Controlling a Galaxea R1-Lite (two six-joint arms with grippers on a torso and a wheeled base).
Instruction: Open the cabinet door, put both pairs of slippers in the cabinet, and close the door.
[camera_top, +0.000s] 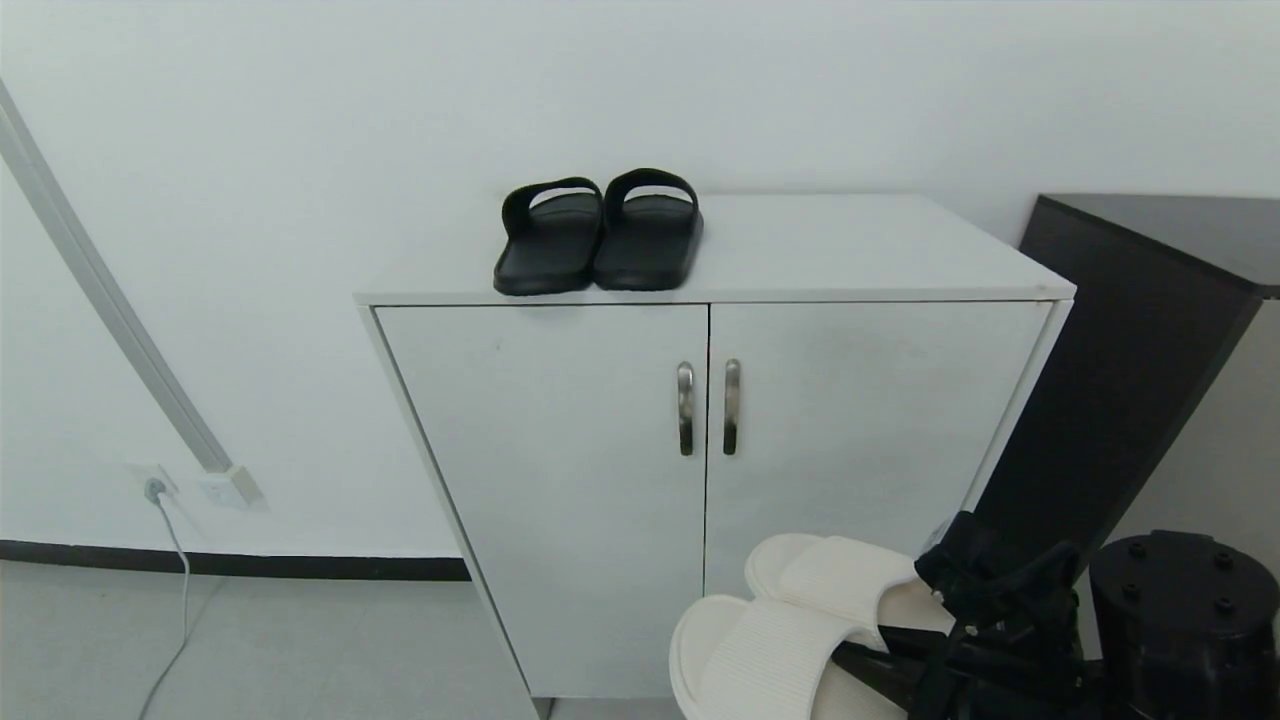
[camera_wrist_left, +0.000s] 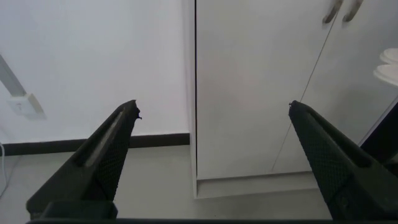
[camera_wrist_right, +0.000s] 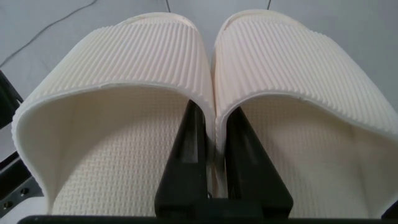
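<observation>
White slippers (camera_wrist_right: 137, 68): 2, clamped in right gripper (camera_wrist_right: 214, 124); 2 black slippers (camera_top: 598, 238); left gripper (camera_wrist_left: 213, 107) open.

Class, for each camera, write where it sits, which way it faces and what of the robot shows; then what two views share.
Head view: on the head, facing forward and down at the closed cabinet topped by black slippers; right gripper low right.
Left wrist view: on the left wrist, facing the cabinet's lower front and floor past the open left gripper.
Right wrist view: on the right wrist, looking along its fingers into the white slippers.
Shared: head and right wrist views show the white slippers.
</observation>
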